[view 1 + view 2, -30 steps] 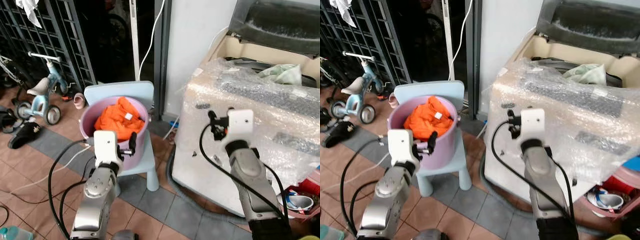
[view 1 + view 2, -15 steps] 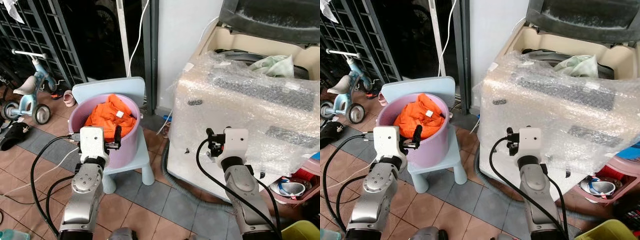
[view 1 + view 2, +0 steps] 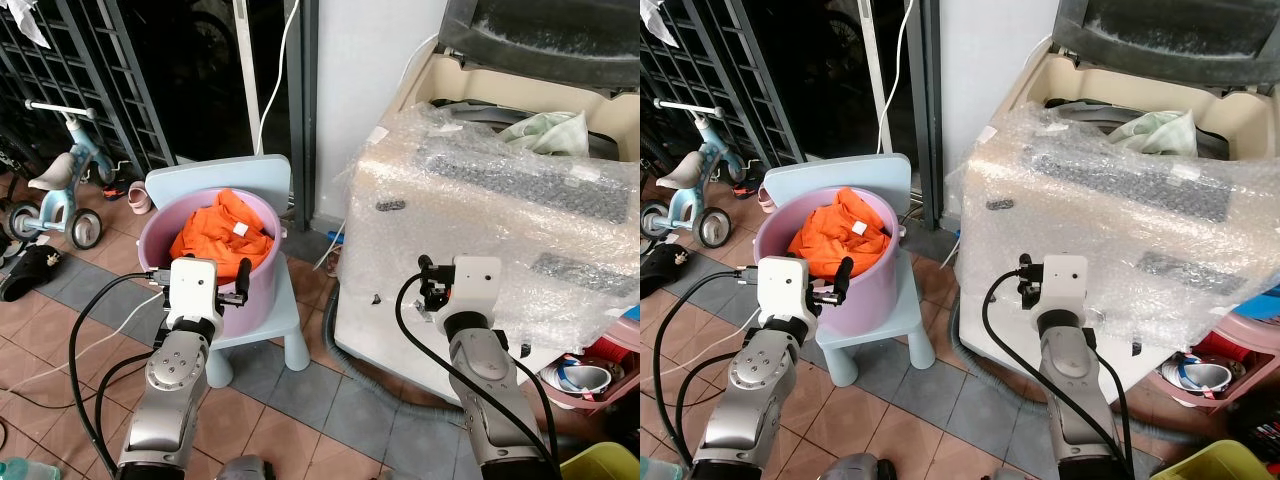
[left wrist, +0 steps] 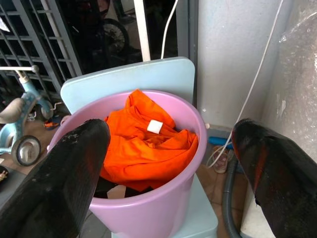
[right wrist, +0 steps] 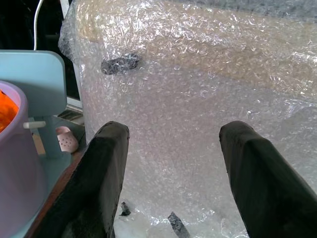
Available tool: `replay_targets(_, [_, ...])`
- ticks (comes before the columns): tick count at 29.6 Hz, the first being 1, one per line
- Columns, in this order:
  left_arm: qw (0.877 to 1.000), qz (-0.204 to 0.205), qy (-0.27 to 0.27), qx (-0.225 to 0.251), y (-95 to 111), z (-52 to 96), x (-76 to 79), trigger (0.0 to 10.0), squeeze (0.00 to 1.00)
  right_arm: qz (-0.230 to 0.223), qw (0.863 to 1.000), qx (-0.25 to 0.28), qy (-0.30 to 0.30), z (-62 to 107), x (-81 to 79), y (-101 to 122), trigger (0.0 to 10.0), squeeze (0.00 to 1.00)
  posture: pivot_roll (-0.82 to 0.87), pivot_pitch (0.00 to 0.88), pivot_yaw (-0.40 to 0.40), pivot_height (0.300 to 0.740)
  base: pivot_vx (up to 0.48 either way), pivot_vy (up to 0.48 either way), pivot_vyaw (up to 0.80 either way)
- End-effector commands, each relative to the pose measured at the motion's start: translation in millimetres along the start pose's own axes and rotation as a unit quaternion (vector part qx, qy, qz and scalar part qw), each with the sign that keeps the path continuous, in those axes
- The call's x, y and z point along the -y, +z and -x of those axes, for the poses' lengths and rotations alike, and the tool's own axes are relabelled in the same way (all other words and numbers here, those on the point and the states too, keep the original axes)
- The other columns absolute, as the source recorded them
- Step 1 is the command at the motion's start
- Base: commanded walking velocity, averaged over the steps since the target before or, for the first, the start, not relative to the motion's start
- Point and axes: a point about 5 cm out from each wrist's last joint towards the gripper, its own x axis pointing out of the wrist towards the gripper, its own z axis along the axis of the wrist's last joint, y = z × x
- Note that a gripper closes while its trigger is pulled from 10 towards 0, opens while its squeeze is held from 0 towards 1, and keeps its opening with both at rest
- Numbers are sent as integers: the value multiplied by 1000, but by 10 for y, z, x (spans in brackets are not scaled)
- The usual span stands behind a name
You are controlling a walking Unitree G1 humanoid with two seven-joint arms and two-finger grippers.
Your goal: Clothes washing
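An orange garment (image 3: 222, 228) fills a lilac bucket (image 3: 262, 290) that stands on a small light-blue chair (image 3: 275, 335). To the right stands a washing machine (image 3: 480, 200) wrapped in bubble wrap. Its lid is up and a pale green cloth (image 3: 545, 130) lies at the drum's mouth. My left gripper (image 4: 171, 134) is open and held just in front of the bucket, facing the orange garment. My right gripper (image 5: 176, 131) is open too, close to the machine's wrapped front, with nothing between its fingers.
A child's tricycle (image 3: 60, 190) and dark sandals (image 3: 25, 270) sit by the black metal gate (image 3: 90, 80) at the left. A grey hose (image 3: 370, 365) curls on the tiled floor beside the machine. A pink basket (image 3: 600, 370) and a yellow bin (image 3: 605, 465) stand at the lower right.
The whole picture has shifted slightly. The right gripper sits lower than a second ago, still in front of the machine.
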Motion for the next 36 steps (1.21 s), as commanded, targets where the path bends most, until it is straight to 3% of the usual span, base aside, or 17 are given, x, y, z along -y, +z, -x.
replay_targets(1, [1000,-8,3,-10,-26,-12,-21,10000,0,3,1000,9,17,-29,-19,47,10000,82,-17,0,22,740,0,0,0])
replay_targets(2, [1000,-8,3,-10,-26,-12,-21,10000,0,3,1000,9,17,-29,-19,47,10000,82,-17,0,22,740,0,0,0])
replay_targets(3, [1000,-2,3,-14,-37,-17,-19,10000,0,-25,1000,1,18,-34,-23,46,10000,90,-17,0,22,740,0,0,800])
replay_targets(7, [1000,10,10,-23,-54,-26,-13,10000,0,-26,999,1,19,-47,-6,55,10000,75,-18,0,19,740,0,0,800])
replay_targets(9, [1000,12,11,-24,-55,-28,-9,10000,0,-29,999,0,19,-51,-1,50,10000,0,-18,0,18,740,0,154,800])
replay_targets(15, [999,15,11,-26,-53,-36,2,10000,0,-50,999,-13,1,-55,50,26,10000,0,-21,0,13,740,0,450,267])
replay_targets(25, [1000,15,15,-22,-40,-48,11,10000,0,-15,999,-14,29,-64,-30,19,10000,0,-19,0,8,740,0,480,0])
replay_targets(28, [999,24,37,-9,9,-89,4,10000,0,33,999,-3,37,-110,-93,59,10000,0,-16,0,8,740,0,480,0])
replay_targets(29, [999,9,42,3,49,-94,-11,10000,0,4,999,-1,37,-115,-120,71,10000,0,-16,0,9,740,0,0,0])
replay_targets(31, [999,8,41,9,65,-98,-8,10000,0,-4,1000,-2,28,-126,-118,76,10000,0,-13,0,3,740,0,0,0])
replay_targets(32, [999,18,28,12,76,-103,16,10000,0,8,998,-6,67,-134,-166,80,10000,0,-14,0,0,740,0,0,0])
replay_targets(33, [999,23,22,11,77,-101,27,10000,0,-24,993,-8,113,-104,-221,80,10000,0,-14,0,0,740,0,0,0])
replay_targets(36, [999,26,22,7,69,-96,26,10000,0,-27,993,5,115,-94,-204,102,10000,0,-15,0,-1,740,0,0,0])
